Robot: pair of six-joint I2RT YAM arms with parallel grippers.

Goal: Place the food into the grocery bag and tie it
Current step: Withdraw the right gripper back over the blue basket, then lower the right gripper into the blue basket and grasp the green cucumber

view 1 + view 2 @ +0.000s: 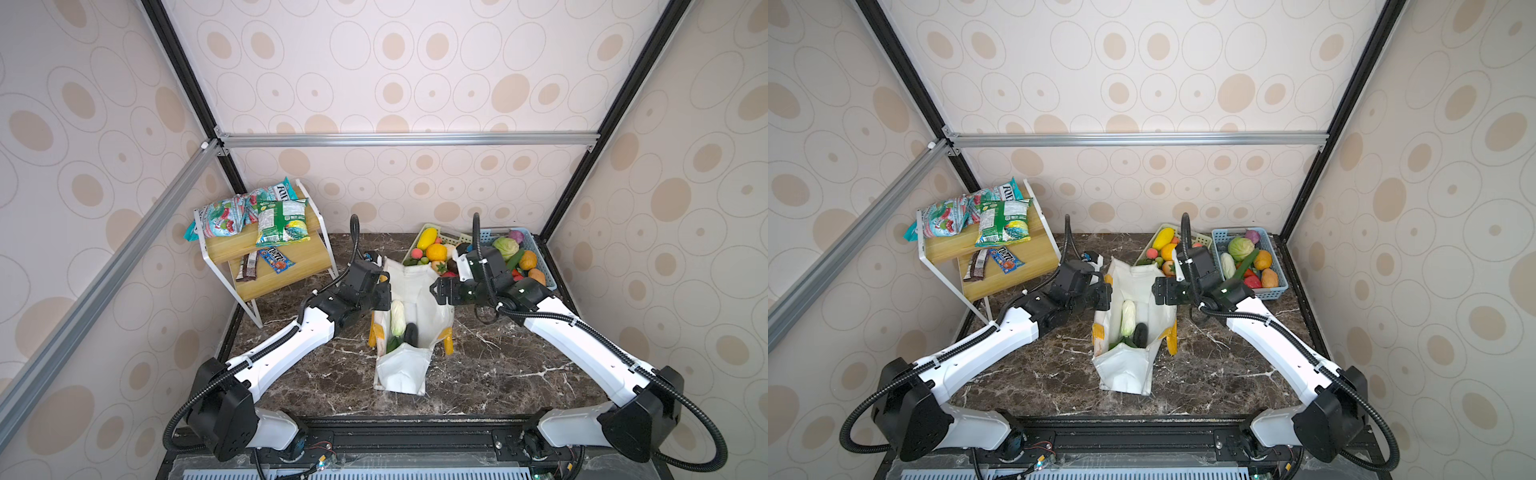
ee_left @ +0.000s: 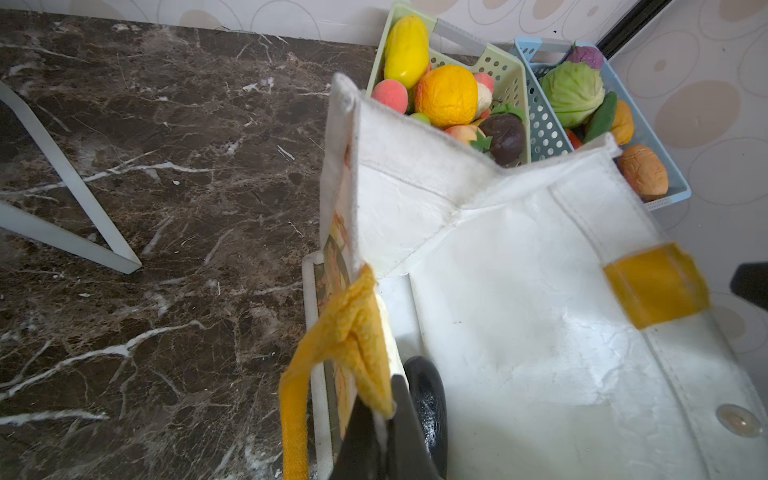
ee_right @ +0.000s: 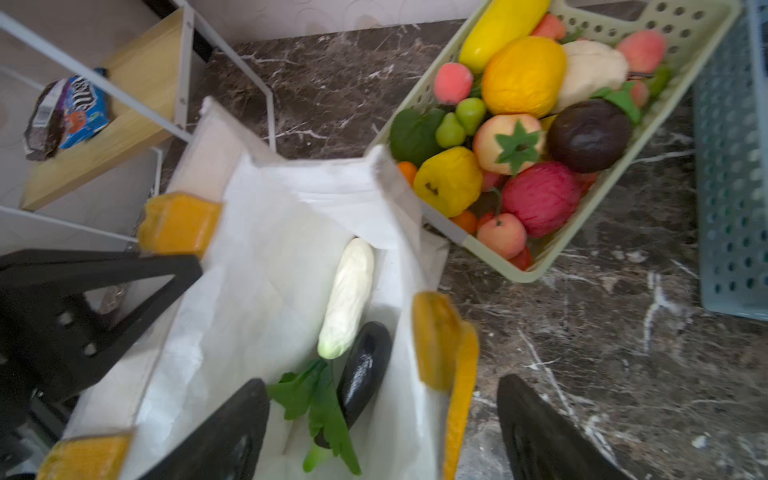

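The white grocery bag point(image 1: 401, 370) point(image 1: 1125, 370) stands open mid-table with its yellow handles hanging outside. Inside lie food pieces: a pale cabbage point(image 3: 349, 299), a dark eggplant point(image 3: 365, 365) and a green leafy piece point(image 3: 324, 399). My left gripper point(image 1: 384, 297) point(image 2: 384, 415) is shut on the bag's left rim, where a yellow handle point(image 2: 349, 332) is sewn on. My right gripper point(image 1: 436, 291) point(image 3: 380, 384) is open and straddles the bag's right wall. One of its fingers is inside the bag and the other outside, beside the right handle point(image 3: 457, 374).
A pale green basket point(image 3: 519, 276) of toy fruit and a blue basket point(image 1: 1281, 274) of vegetables stand at the back right, close behind the bag. A two-tier wooden shelf point(image 1: 291, 266) with snack packets point(image 1: 278, 220) stands at the back left.
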